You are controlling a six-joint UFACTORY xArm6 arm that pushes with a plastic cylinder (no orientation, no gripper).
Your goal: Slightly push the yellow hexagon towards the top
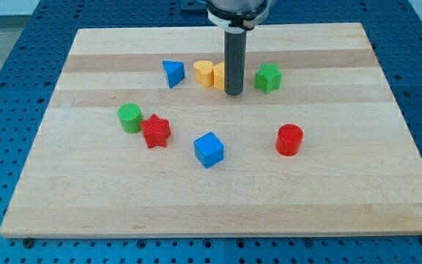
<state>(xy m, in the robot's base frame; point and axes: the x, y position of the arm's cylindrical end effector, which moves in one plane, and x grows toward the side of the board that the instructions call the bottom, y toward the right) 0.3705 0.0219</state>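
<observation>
nearest lay the blue cube; beyond, my tip, bare of any hand, touched the yellow hexagon's lower right.

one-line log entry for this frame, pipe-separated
tip at yellow hexagon's right side, partly hiding it | yellow heart on hexagon's left | green star right of rod

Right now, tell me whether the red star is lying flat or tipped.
Flat: the red star shows its star face upward, resting on the board.
</observation>
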